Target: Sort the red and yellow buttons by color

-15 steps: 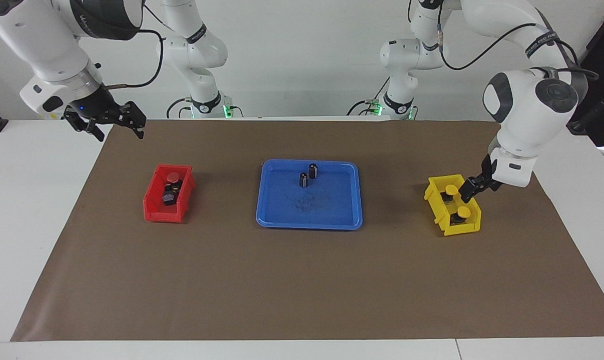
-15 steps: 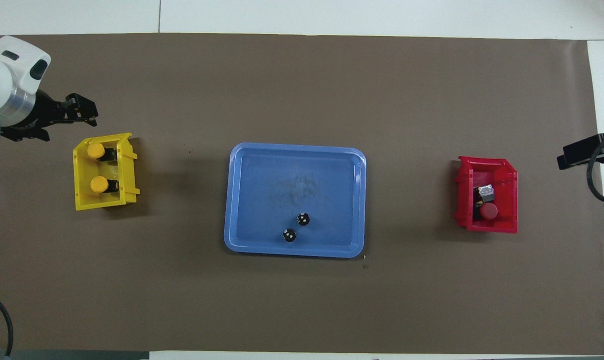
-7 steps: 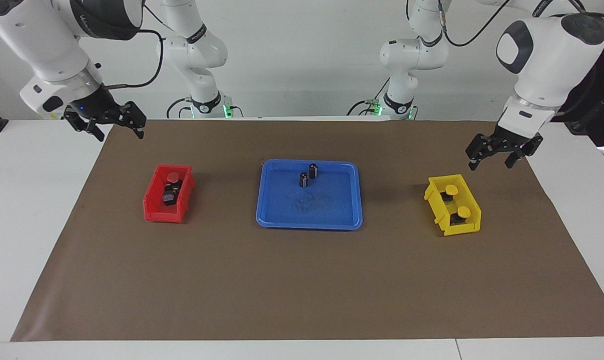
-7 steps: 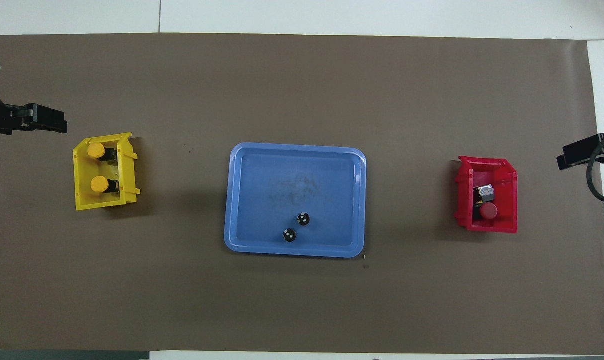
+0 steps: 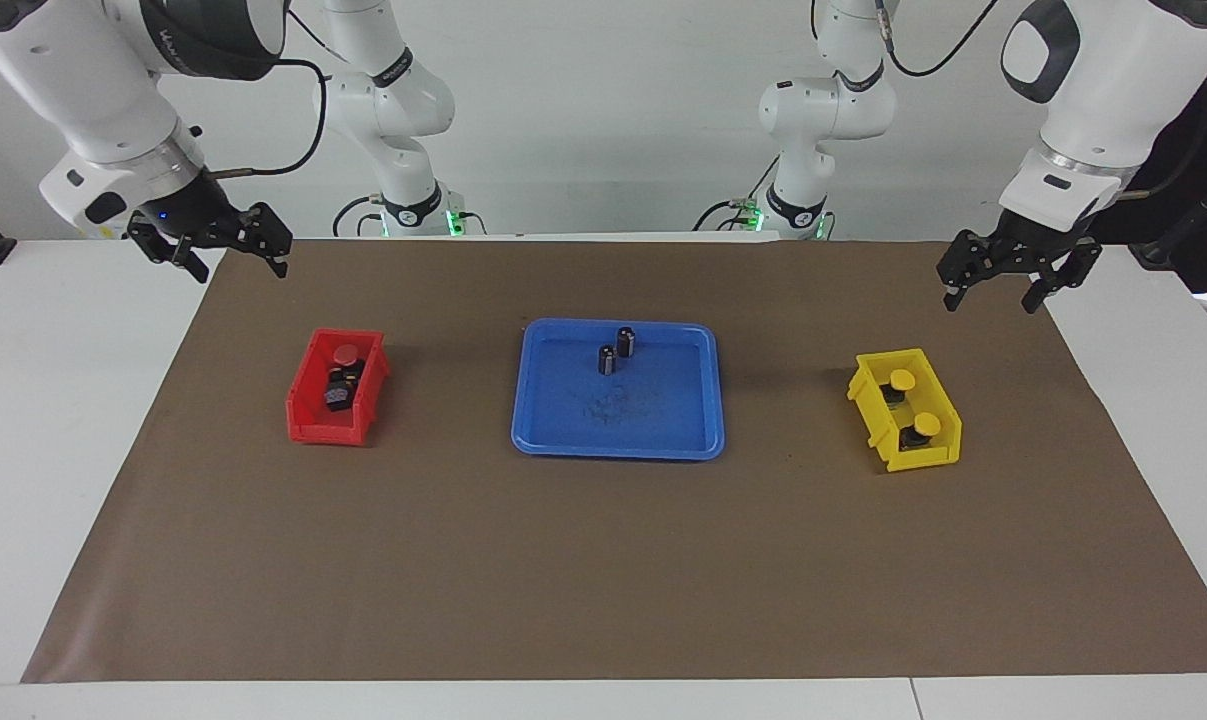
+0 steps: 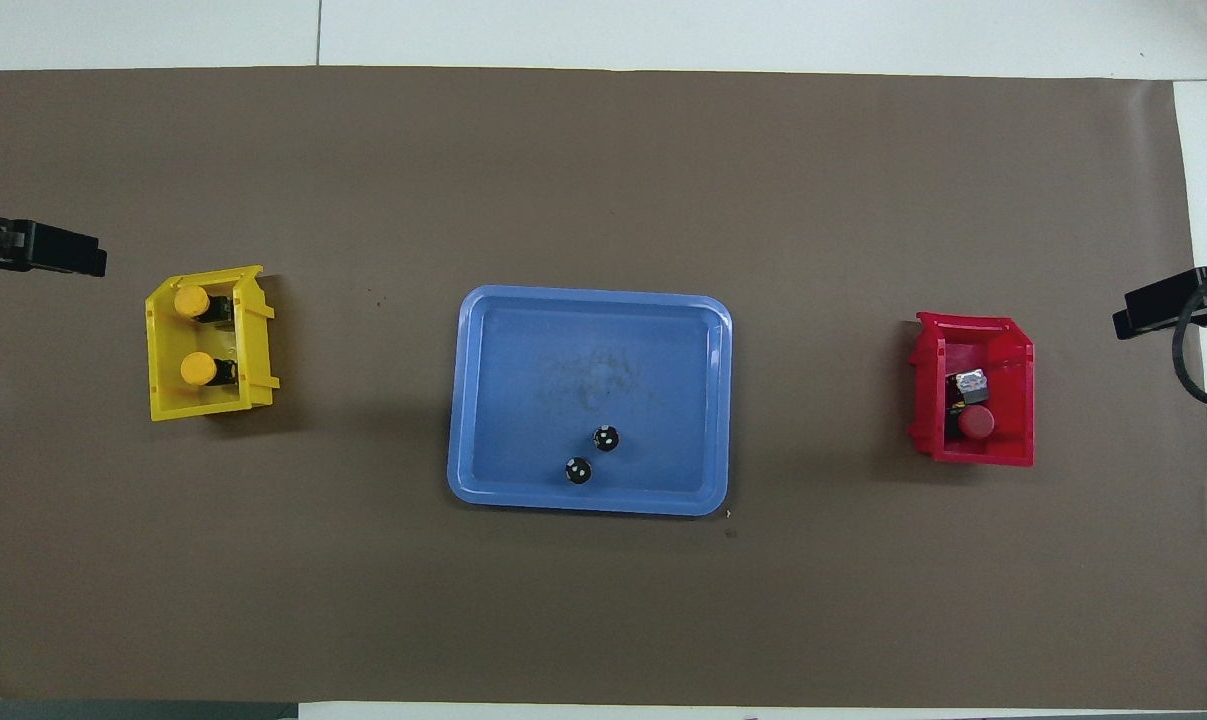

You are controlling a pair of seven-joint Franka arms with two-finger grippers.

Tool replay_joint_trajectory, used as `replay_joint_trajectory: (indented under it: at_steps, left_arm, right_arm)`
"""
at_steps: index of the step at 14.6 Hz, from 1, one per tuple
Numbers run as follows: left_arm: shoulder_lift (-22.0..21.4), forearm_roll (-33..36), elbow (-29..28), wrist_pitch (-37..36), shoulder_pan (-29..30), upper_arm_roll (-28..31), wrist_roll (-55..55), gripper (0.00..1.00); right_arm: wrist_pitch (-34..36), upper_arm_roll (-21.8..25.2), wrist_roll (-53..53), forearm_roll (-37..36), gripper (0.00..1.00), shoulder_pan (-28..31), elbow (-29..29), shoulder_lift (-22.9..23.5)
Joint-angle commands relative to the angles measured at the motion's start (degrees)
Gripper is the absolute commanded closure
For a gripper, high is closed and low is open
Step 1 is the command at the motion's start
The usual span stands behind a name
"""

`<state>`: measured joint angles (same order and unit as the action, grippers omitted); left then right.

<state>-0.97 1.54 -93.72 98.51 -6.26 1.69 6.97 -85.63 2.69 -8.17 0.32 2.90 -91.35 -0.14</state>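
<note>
Since yellow buttons sit in yellow bin & red ones in red bin, sorting looks done; left end effector upper right, right end effector upper left, both spread, empty; next probably just park.

No text, label, brand or number can be read with any certainty; small markings show on the dark bands of the white arms in the facing view, but their letters cannot be made out; the bins, tray and buttons bear no legible writing.
</note>
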Motion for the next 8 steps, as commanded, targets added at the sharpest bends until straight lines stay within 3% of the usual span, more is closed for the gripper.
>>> replay_joint_trajectory:
  at_steps: [1,8]
  left_arm:
    - [0.71,-0.39,1.88,-3.66,0.46,0.33,2.16,0.0]
    - [0.44,-0.65,2.05,-9.47,0.55,0.68,1.03,0.0]
  right_arm:
    - [1.08,-0.23,0.7,-0.67,0.0,0.09,0.39,-0.3]
    - [1.17,-0.32,0.7,-0.67,0.0,0.09,0.39,-0.3]
